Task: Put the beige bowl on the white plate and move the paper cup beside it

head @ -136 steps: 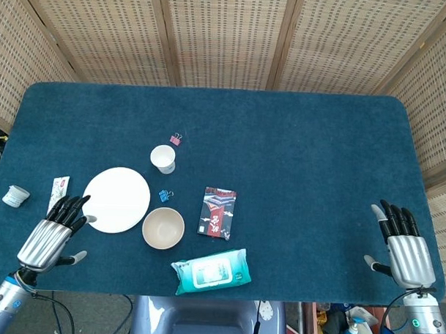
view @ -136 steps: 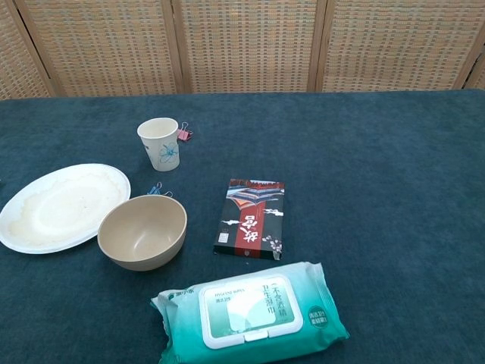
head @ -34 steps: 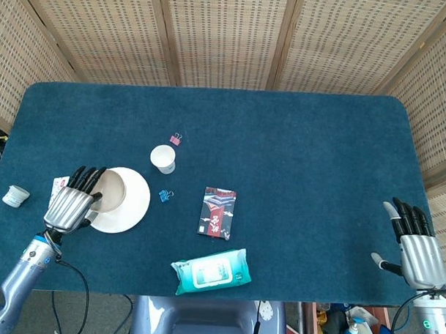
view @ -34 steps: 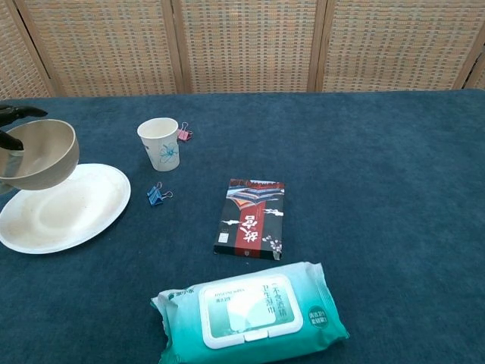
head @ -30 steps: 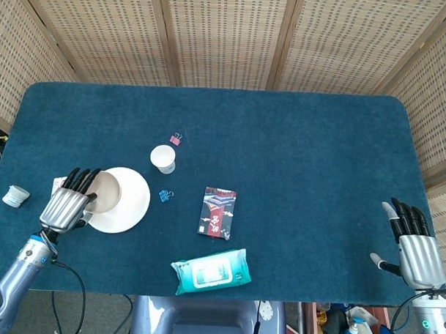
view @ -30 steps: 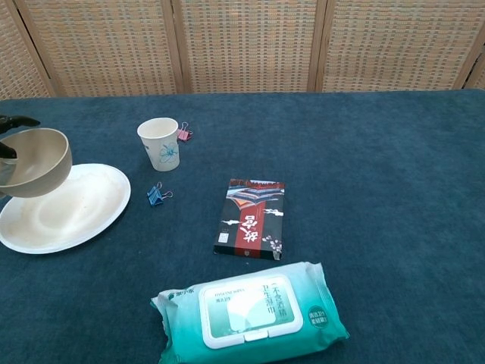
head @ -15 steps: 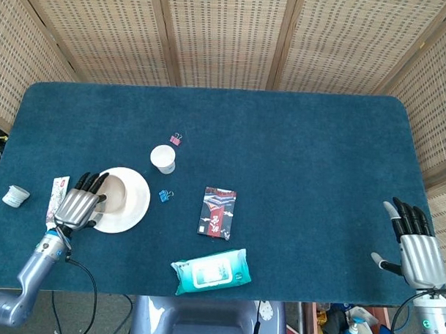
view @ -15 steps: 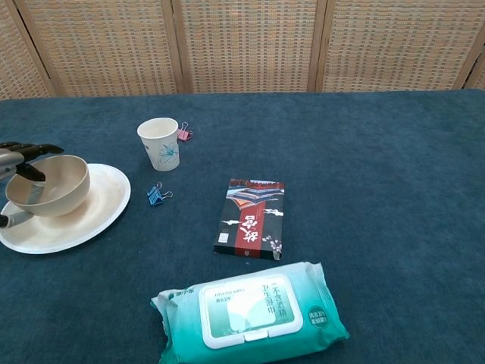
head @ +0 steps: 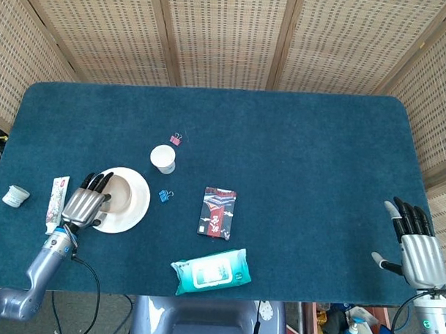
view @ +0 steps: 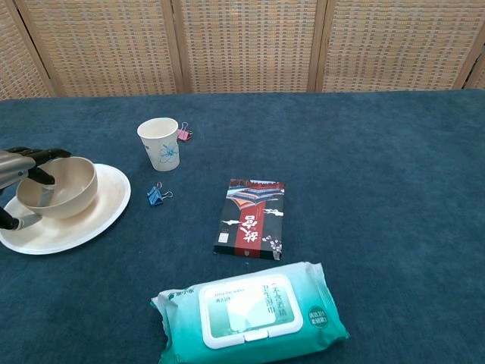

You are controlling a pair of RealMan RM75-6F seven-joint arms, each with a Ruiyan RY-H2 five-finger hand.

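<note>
The beige bowl [head: 121,192] [view: 61,186] sits upright on the white plate [head: 137,209] [view: 102,211], towards its left side. My left hand [head: 85,204] [view: 21,168] grips the bowl's left rim, with fingers hooked over the rim into the bowl and the thumb outside below it. The paper cup [head: 163,158] [view: 159,142], white with a blue flower print, stands upright just beyond the plate's far right edge, untouched. My right hand [head: 416,245] hangs open with fingers spread off the table's front right corner; only the head view shows it.
A blue binder clip [head: 165,195] [view: 155,194] lies right of the plate and a pink one [head: 175,139] [view: 183,134] behind the cup. A black-red packet [head: 218,211] [view: 252,217] and a wipes pack [head: 211,271] [view: 250,311] lie mid-table. A toothpaste tube and small cup [head: 16,196] lie far left.
My left hand has lowered the bowl from above the plate's left edge down onto the plate and a little rightward. The right hand stayed put.
</note>
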